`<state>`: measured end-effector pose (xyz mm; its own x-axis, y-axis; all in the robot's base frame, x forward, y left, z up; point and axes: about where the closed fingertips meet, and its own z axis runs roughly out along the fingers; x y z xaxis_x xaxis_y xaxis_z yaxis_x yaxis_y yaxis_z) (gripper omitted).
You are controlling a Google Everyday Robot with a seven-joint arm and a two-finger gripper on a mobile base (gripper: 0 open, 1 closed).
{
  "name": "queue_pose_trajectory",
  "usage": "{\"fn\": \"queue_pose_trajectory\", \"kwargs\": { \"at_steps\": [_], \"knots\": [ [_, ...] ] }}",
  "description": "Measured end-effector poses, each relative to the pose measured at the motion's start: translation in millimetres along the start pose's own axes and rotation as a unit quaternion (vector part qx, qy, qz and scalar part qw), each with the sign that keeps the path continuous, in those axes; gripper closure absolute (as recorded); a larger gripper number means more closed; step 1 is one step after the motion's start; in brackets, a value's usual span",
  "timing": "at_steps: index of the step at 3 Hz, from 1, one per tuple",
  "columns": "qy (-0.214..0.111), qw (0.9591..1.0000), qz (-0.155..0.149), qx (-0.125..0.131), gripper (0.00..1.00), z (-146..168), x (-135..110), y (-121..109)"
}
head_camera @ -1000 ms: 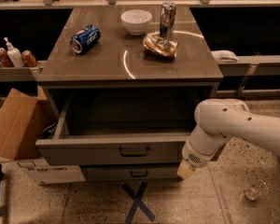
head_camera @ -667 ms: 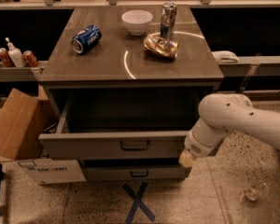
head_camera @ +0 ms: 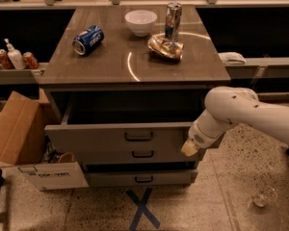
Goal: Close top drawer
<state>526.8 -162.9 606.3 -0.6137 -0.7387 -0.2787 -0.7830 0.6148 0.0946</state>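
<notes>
The top drawer (head_camera: 101,138) is a wide grey drawer with a small dark bar handle (head_camera: 138,136). It stands partly pulled out of the grey cabinet, and its dark inside shows above the front panel. My gripper (head_camera: 190,149) is at the end of the white arm (head_camera: 241,110), which reaches in from the right. It rests against the right end of the drawer's front panel. Its fingers are visible at the end of the wrist.
Two shorter grey drawers (head_camera: 142,154) sit below the top one. On the cabinet top (head_camera: 111,66) are a blue can (head_camera: 88,39) lying down, a white bowl (head_camera: 140,21), an upright silver can (head_camera: 173,20) and a crumpled bag (head_camera: 166,48). A cardboard box (head_camera: 14,131) stands at the left. A glass (head_camera: 264,196) lies on the floor at the right.
The top drawer has slid further into the cabinet, and the arm has moved with its front panel toward the cabinet.
</notes>
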Motion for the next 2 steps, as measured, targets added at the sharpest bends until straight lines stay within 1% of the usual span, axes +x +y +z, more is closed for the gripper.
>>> {"fn": "queue_pose_trajectory", "kwargs": {
  "at_steps": [1,2],
  "knots": [
    [-0.021,0.9996,0.001,0.016,1.0,-4,-14,-13],
    [-0.051,0.998,-0.001,0.039,1.0,-9,-36,-31]
  ]
}}
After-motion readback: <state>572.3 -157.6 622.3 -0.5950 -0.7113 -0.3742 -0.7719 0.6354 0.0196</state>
